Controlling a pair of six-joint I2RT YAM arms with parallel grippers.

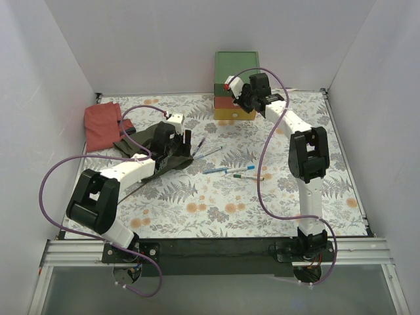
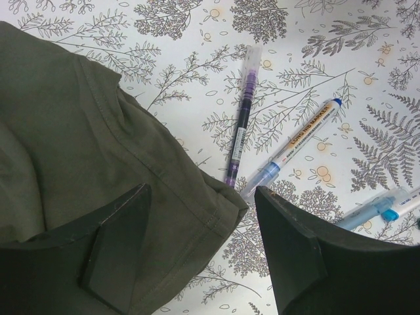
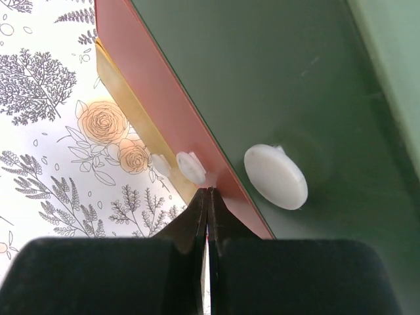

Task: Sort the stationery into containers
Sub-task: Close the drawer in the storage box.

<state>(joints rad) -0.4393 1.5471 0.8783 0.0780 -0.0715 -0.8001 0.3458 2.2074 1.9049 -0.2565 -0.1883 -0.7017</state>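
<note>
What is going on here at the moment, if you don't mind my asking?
Pens are being sorted into a small chest of drawers. The left gripper hangs open over a dark green cloth, a purple pen lying beside it. The right gripper is shut, its tips by the knob of the red drawer. The pens lie loose on the table; neither gripper holds anything.
</note>
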